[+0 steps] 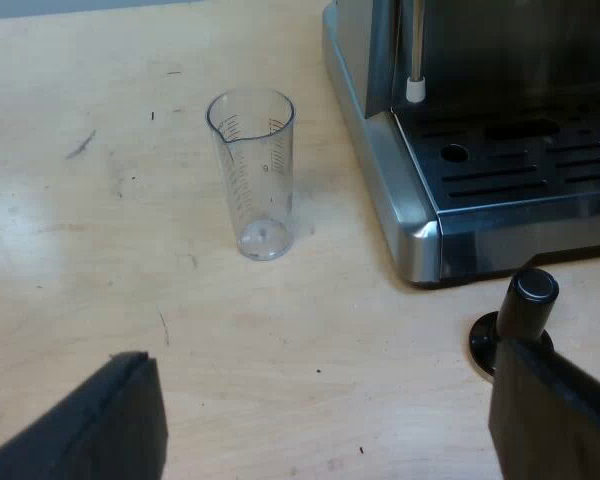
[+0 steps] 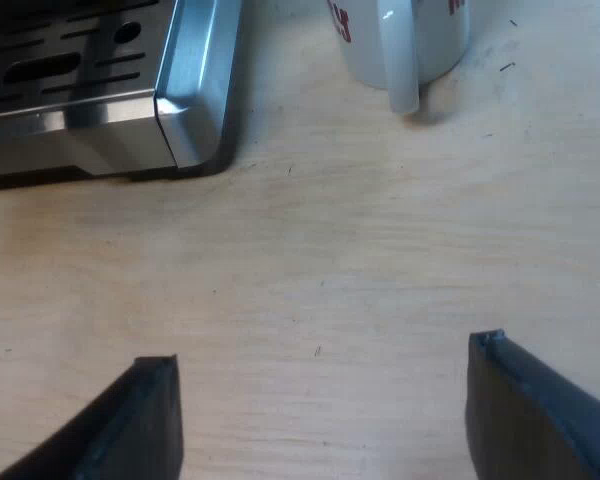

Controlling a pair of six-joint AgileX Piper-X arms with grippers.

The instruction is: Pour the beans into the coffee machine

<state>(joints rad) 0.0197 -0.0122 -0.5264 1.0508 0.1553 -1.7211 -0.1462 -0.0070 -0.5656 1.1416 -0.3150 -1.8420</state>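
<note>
Nearby, tamper (image 1: 533, 290) just beside machine (image 1: 412, 215).

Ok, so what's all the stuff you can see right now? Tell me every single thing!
Glass: one, clear, looks empty, upright on the table near the machine's corner.
Machine: one, silver with a dark grille, on the table.
Tamper: one, black knob, standing on the table by the machine's front corner.
Mug: one, white with red print, on the table near the machine.
Table: one, light wood, under everything.
Left gripper: one, black, open, over the table near the tamper.
Right gripper: one, black, open, over the table.
</note>
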